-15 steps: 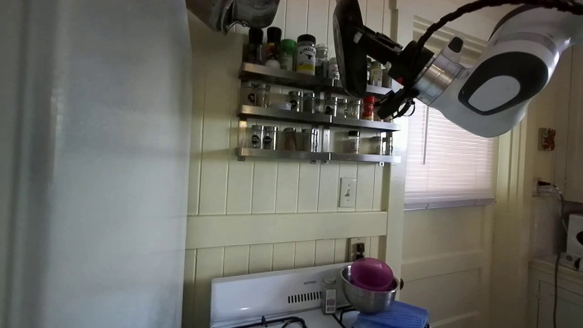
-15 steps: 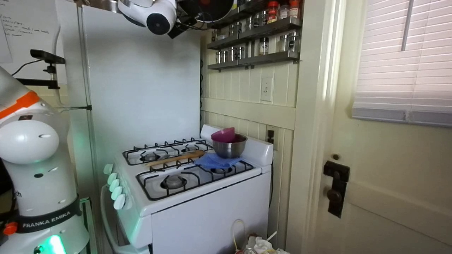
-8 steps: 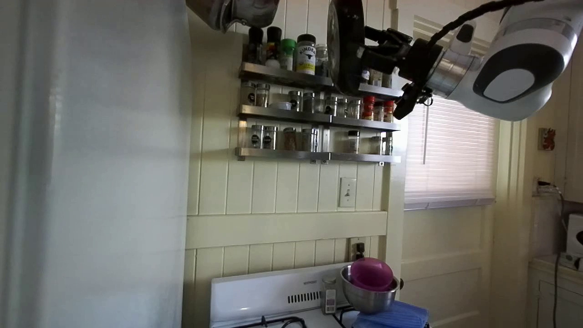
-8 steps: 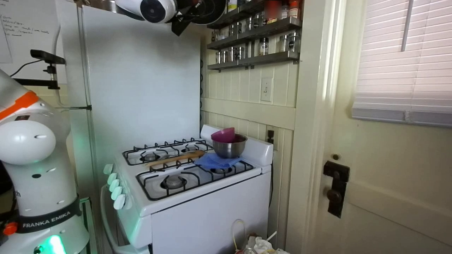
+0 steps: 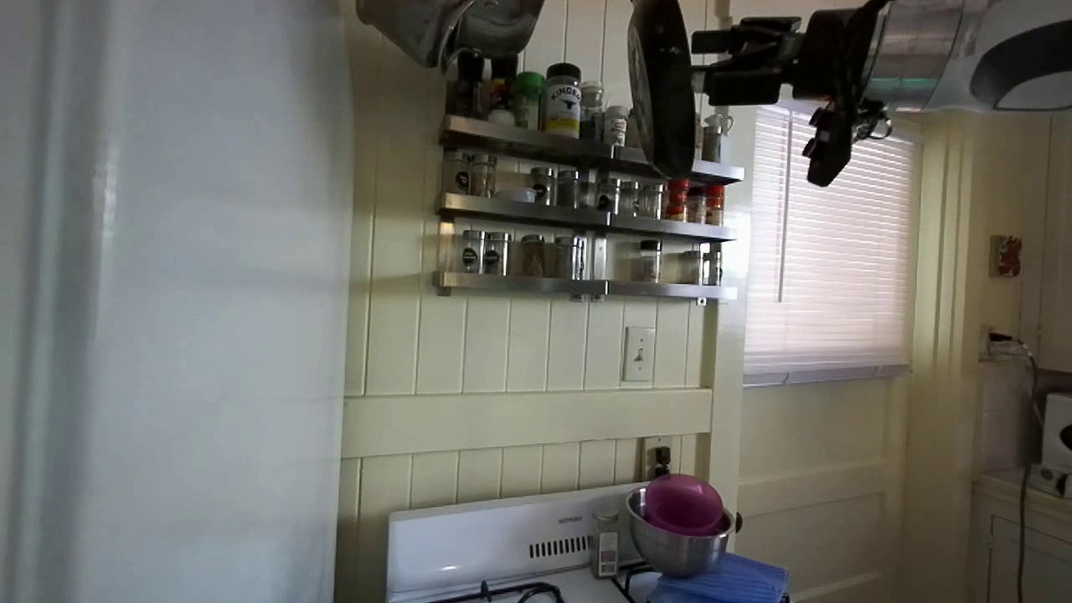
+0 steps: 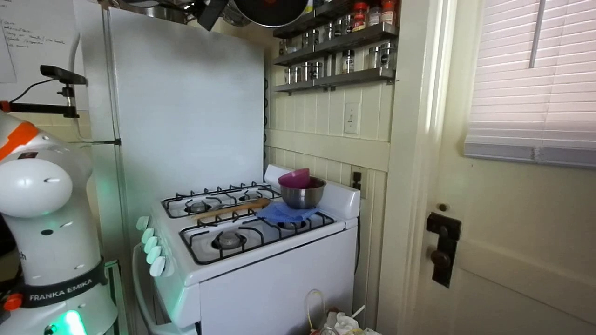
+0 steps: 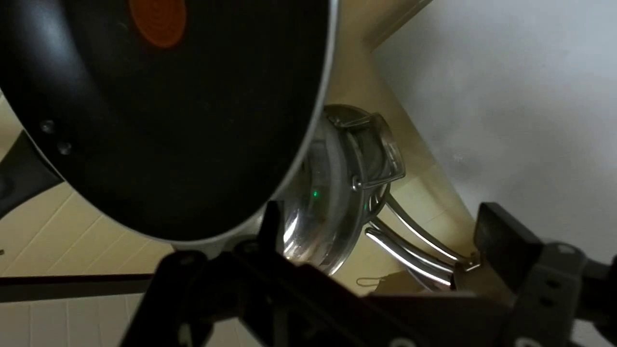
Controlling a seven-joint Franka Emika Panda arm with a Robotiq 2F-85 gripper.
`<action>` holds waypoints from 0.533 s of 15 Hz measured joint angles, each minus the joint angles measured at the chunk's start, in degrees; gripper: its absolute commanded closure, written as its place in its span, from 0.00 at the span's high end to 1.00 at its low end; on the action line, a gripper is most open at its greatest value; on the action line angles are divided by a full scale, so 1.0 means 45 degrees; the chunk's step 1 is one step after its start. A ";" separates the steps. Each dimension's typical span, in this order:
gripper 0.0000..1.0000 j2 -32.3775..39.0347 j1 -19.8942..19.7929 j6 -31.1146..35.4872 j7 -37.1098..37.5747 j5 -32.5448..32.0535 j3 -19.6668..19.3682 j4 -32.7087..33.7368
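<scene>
A robot gripper (image 5: 702, 64) is standing with its fingers (image 7: 506, 236) spread wide, just beside a black frying pan (image 5: 666, 92).
In an exterior view, the pan is hanging on edge in front of wall shelves (image 5: 519, 211) that are holding spice jars (image 5: 563, 105); in the wrist view, shiny steel cookware (image 7: 330, 207) is showing behind it.

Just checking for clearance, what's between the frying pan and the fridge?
Metal cookware: in the wrist view it shows from behind the frying pan, on the side toward the fridge.
</scene>
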 measured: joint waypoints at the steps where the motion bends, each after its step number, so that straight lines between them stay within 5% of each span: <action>1: 1.00 -0.0333 0.0011 0.0401 0.0992 -0.0930 0.0222 -0.0111; 4: 1.00 -0.1055 0.0047 0.0749 0.4112 -0.3623 0.0701 -0.0542; 8: 1.00 -0.1599 -0.0229 -0.1100 0.7922 -0.5390 0.0612 -0.1139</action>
